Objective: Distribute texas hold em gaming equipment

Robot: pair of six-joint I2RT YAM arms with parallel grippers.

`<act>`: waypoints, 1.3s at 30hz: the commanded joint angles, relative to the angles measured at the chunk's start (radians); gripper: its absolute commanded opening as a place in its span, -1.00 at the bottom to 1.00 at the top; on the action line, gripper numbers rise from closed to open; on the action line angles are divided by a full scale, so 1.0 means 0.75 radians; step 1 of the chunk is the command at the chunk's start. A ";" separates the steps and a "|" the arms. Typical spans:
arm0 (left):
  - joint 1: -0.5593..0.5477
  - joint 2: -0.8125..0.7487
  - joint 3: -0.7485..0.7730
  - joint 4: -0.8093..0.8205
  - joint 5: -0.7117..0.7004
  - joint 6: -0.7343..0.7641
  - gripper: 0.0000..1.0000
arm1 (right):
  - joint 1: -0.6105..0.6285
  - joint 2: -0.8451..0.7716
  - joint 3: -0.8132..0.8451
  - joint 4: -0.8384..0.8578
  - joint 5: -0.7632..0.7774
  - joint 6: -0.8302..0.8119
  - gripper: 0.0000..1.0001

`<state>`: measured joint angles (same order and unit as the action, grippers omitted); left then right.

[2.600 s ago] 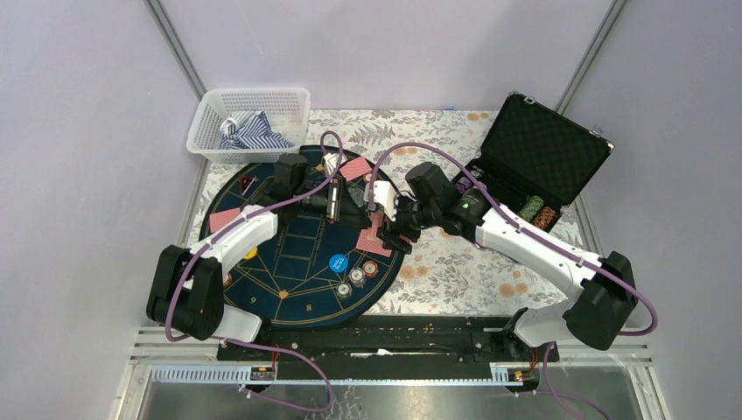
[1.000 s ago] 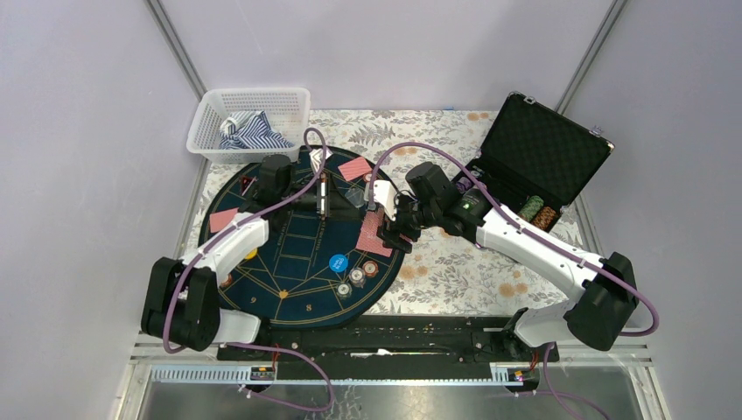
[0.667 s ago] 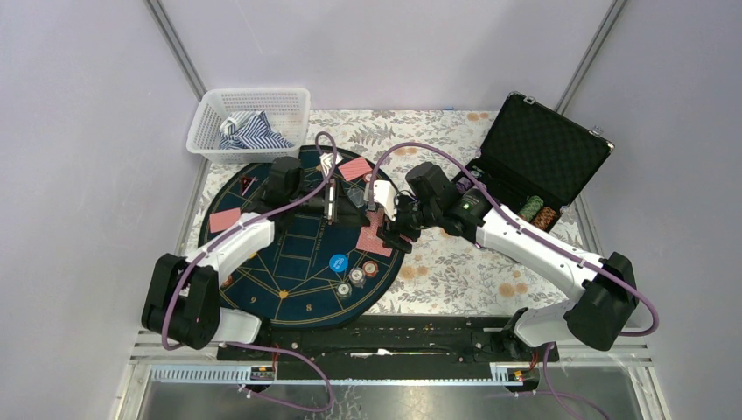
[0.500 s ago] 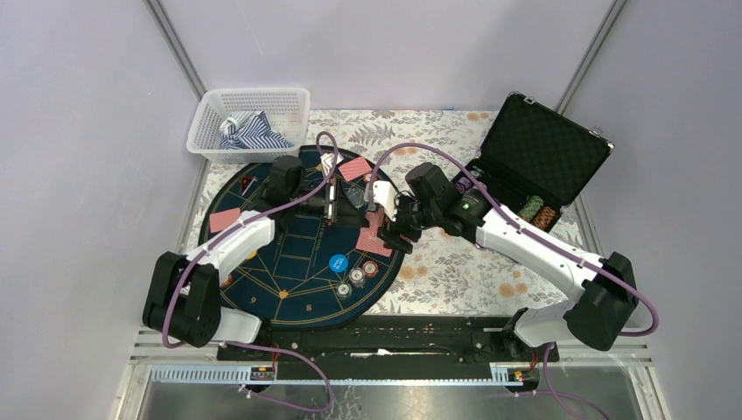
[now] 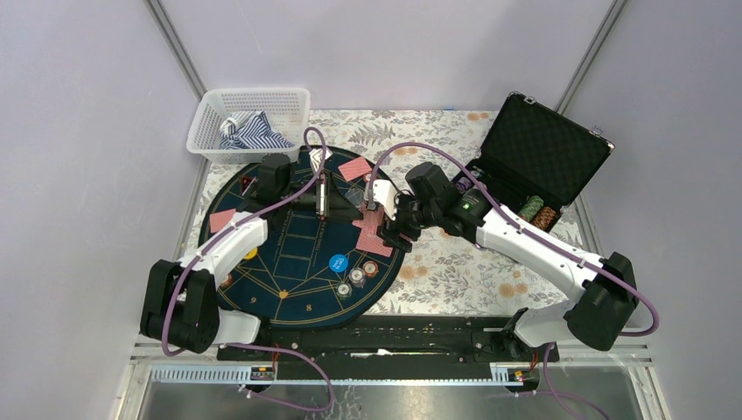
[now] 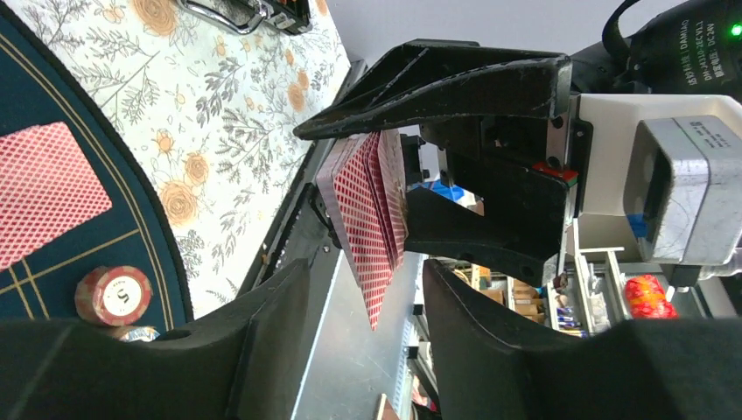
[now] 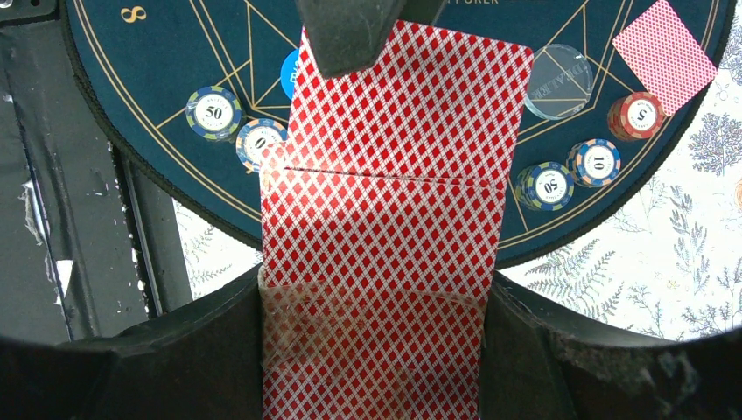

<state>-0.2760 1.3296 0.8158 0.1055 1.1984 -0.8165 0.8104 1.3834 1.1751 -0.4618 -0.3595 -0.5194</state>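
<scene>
We see the right gripper (image 6: 367, 175) clamped on a stack of red-backed playing cards (image 7: 385, 219) above the right edge of the dark blue round mat (image 5: 289, 262) on the counter (image 5: 455, 271). The left gripper (image 5: 322, 194) faces it, fingers apart, with the stack's corner showing between them. Poker chips (image 7: 549, 185) lie on the mat.
</scene>
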 commanded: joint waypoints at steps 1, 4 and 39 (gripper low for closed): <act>-0.035 -0.024 0.041 0.043 -0.025 0.016 0.14 | 0.014 -0.036 0.047 0.055 -0.031 -0.008 -0.67; -0.069 0.000 0.068 0.009 -0.054 0.046 0.09 | 0.013 -0.030 0.057 0.055 -0.034 -0.002 -0.67; 0.843 -0.020 0.306 -1.068 -0.408 1.186 -1.00 | 0.014 -0.104 0.031 0.053 0.000 -0.006 -0.69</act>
<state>0.2623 1.2984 1.0061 -0.5865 0.9874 -0.1444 0.8108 1.3540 1.1751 -0.4644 -0.3565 -0.5194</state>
